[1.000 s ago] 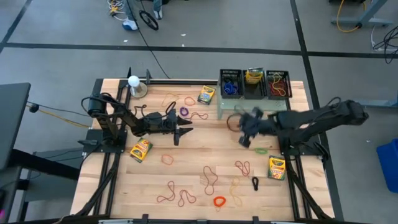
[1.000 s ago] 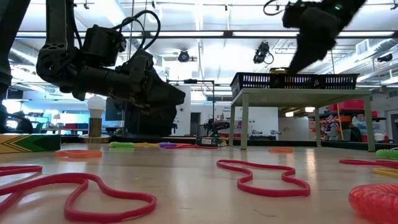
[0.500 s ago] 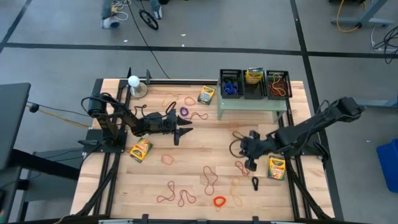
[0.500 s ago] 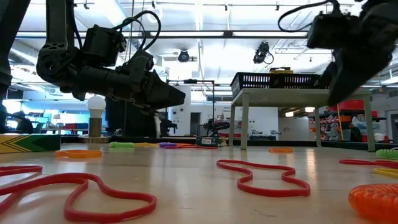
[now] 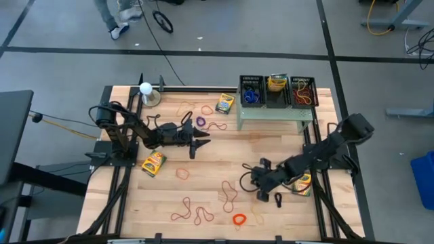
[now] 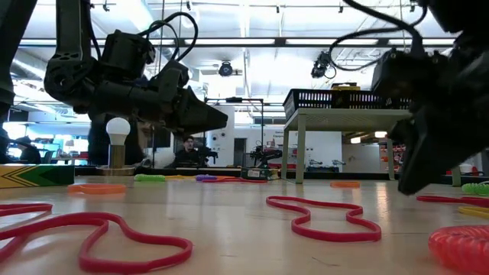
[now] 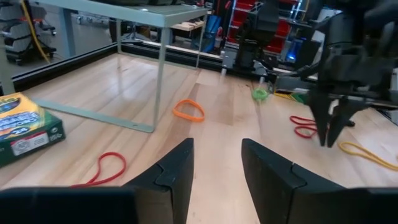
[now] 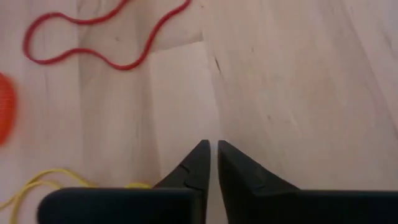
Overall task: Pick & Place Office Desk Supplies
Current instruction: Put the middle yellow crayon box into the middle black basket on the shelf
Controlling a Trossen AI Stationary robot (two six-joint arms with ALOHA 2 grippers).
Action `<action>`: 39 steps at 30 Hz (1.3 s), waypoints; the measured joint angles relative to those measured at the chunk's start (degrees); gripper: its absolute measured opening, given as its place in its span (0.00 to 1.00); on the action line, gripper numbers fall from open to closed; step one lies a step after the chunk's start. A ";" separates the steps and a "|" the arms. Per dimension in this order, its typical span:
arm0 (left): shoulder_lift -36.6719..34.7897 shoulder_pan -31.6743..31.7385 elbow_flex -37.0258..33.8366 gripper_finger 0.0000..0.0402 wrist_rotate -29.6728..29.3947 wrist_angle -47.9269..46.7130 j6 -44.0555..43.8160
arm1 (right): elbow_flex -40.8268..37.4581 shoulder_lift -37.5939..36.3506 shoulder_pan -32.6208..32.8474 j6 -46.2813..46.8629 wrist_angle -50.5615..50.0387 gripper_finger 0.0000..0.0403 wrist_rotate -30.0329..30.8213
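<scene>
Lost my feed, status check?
Right gripper low over the table, jaws nearly shut, empty. Left gripper hovering, jaws apart, empty. Red band nearby. Nothing blocking.

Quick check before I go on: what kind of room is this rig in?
Probably a robotics lab or workshop. A wooden table stands on a concrete floor marked with dark tape lines, cables trail across it, and the low view shows ceiling strip lights and more benches behind.
</scene>
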 joint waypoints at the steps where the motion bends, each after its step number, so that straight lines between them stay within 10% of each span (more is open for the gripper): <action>1: -0.01 -0.25 0.00 0.35 0.00 0.02 0.39 | 0.00 0.64 0.00 0.07 0.53 0.13 0.00; 15: -5.79 -10.30 -0.02 0.32 0.22 -12.23 0.06 | 0.00 1.13 -4.21 -14.08 3.53 0.26 16.13; 22: -20.22 -20.05 -0.02 0.21 -1.78 -41.91 -13.19 | -4.58 1.13 -13.68 -30.17 27.87 0.02 8.59; 27: -27.88 -29.93 2.69 0.17 -2.21 -67.51 -28.34 | -7.86 1.13 -16.38 -35.98 44.19 0.05 5.76; 39: -26.49 -45.19 26.33 0.25 -4.00 -128.07 -41.28 | -8.48 1.11 -16.19 -36.98 44.54 0.03 4.02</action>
